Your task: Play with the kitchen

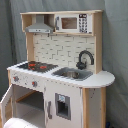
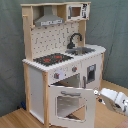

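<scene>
I see the kitchen [image 2: 62,60] with its oven door [image 2: 71,102] open; my tool [image 2: 102,96] sits at the door's edge, grip unclear.

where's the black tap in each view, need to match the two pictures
First exterior view: the black tap stands right of centre, behind the sink.
Second exterior view: the tap sits just right of centre, in the upper half, by the sink.
Shared landmark: the black-red hob, left of the sink in both exterior views.
</scene>
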`<state>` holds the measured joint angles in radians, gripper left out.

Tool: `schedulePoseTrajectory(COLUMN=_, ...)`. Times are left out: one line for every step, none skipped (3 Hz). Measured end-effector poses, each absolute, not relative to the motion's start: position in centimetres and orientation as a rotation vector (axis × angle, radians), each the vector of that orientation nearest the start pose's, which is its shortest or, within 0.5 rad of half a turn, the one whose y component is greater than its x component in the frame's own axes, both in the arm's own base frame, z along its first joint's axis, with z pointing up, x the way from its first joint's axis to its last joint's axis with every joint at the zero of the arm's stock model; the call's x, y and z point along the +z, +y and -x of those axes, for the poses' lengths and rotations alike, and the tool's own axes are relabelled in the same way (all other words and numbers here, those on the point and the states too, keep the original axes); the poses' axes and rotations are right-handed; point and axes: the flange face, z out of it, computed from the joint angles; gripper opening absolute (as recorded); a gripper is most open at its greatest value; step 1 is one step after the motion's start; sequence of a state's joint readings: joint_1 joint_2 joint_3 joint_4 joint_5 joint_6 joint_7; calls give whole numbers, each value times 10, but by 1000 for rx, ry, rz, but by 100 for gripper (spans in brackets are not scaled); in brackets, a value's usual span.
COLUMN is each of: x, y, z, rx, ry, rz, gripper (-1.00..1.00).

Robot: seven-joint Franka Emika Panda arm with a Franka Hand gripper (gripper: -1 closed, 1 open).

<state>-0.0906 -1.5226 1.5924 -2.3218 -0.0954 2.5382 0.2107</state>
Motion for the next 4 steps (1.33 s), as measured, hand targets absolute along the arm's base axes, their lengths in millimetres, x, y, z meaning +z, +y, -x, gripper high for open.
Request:
schedulePoseTrajectory(x=318, y=531, z=-17, rx=1473, ry=1197, rz=-1321, gripper=100)
schedulePoseTrajectory(x=313, y=532, z=-17, rx=1536, ry=1146, rz=-1397, gripper=100)
schedulePoseTrajectory(x=304, y=531, z=-17, rx=1592, ry=1087, rz=-1474, gripper=100)
schedulePoseTrajectory(x=291, y=529, z=-17, rx=1634, ry=1040, rz=-1544, gripper=100)
